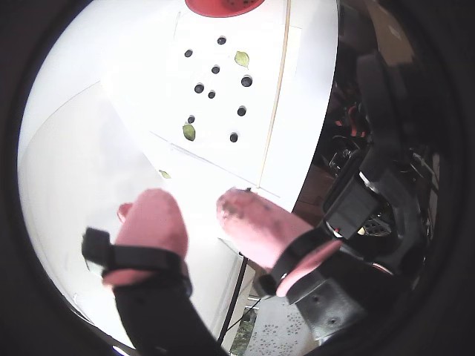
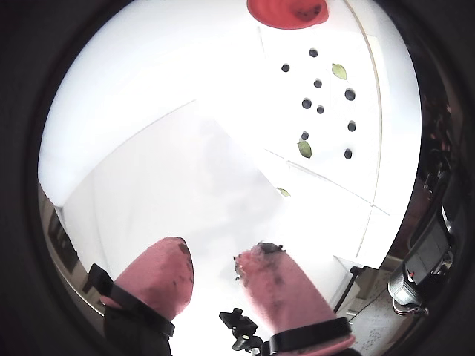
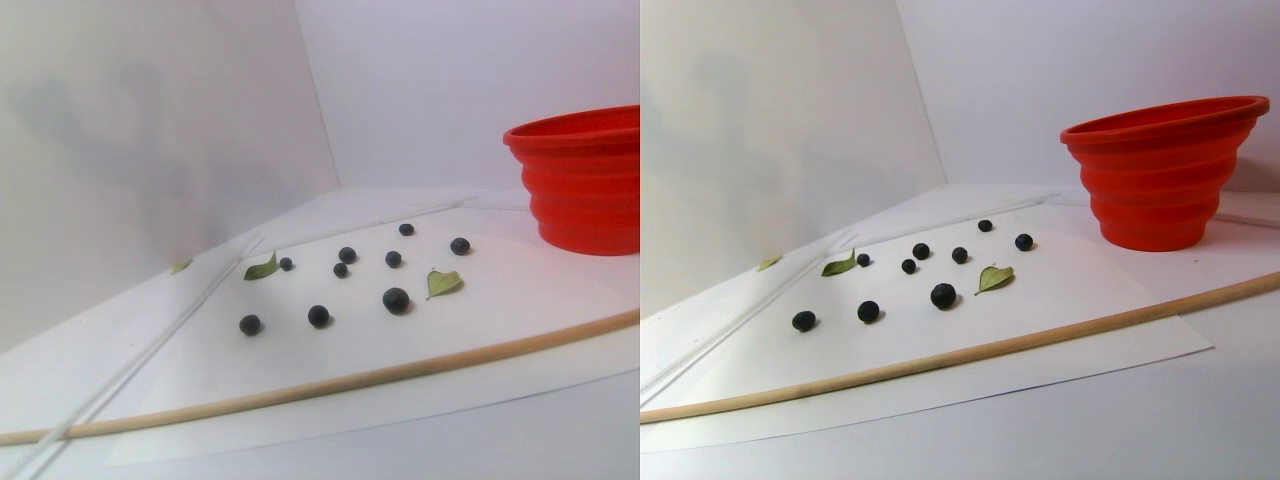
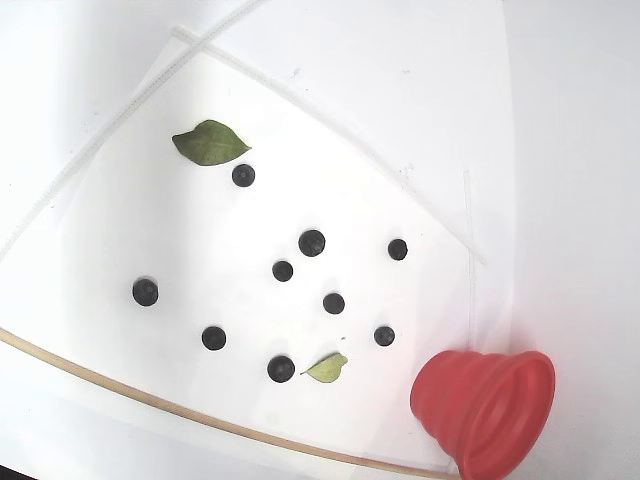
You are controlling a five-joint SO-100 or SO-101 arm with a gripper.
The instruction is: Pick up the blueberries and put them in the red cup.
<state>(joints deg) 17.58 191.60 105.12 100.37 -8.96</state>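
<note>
Several dark blueberries (image 4: 312, 242) lie scattered on a white paper sheet (image 4: 120, 230), also seen in the stereo pair view (image 3: 396, 299) and far ahead in both wrist views (image 1: 215, 70) (image 2: 320, 109). The red cup (image 4: 485, 405) stands upright beyond the berries (image 3: 585, 180), at the top edge of both wrist views (image 1: 223, 6) (image 2: 286, 9). My gripper (image 1: 194, 204) (image 2: 219, 252) hovers well short of the berries. Its pink-covered fingers (image 1: 152, 222) stand apart with nothing between them. The stereo pair and fixed views do not show the gripper.
Two green leaves (image 4: 210, 143) (image 4: 328, 368) lie among the berries. A thin wooden stick (image 4: 150, 400) runs along one side of the paper (image 3: 350, 380). Dark clutter (image 1: 378, 185) lies past the table's edge on the right of a wrist view.
</note>
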